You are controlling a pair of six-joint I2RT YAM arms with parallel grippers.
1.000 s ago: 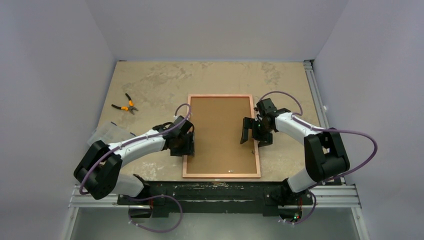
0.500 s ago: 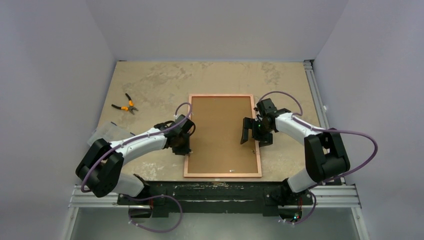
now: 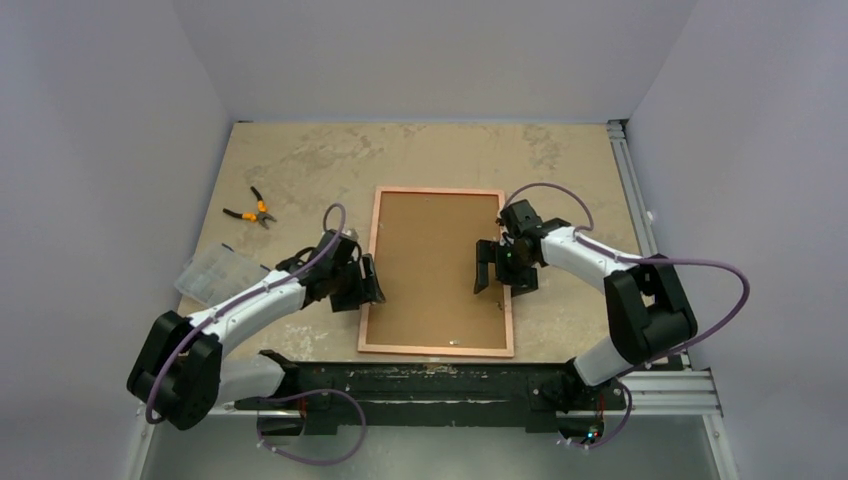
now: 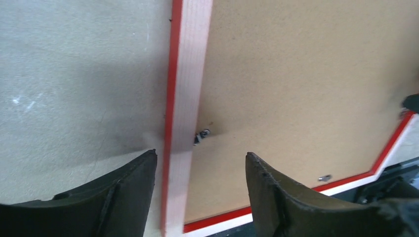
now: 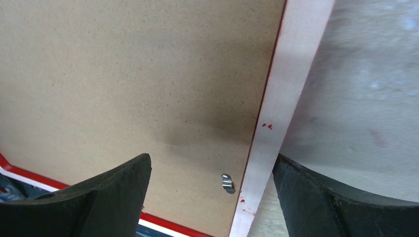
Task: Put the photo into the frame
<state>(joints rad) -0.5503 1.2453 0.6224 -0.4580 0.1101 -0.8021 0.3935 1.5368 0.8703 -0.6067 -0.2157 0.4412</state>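
Note:
The frame (image 3: 435, 190) lies face down on the table, its pale back rail and red outer edge showing around a brown backing board (image 3: 430, 265). The photo is hidden. My left gripper (image 3: 365, 283) is open at the frame's left side and straddles the pale rail (image 4: 185, 113), one finger over the table and one over the board. A small metal clip (image 4: 201, 134) sits just ahead of the left gripper (image 4: 200, 154). My right gripper (image 3: 503, 275) is open too, astride the right rail (image 5: 276, 113). In its wrist view the right gripper (image 5: 211, 158) has another clip (image 5: 227, 183) between its fingers.
Orange-handled pliers (image 3: 251, 210) lie at the left of the table. A clear plastic container (image 3: 212, 272) sits near the left arm. An aluminium rail (image 3: 630, 190) runs along the table's right edge, and the arms' base bar (image 3: 430, 380) lies just below the frame.
The frame has slid a little to the left and turned slightly. My left gripper narrowed, then opened again and drew back left. My right gripper shifted left with the frame.

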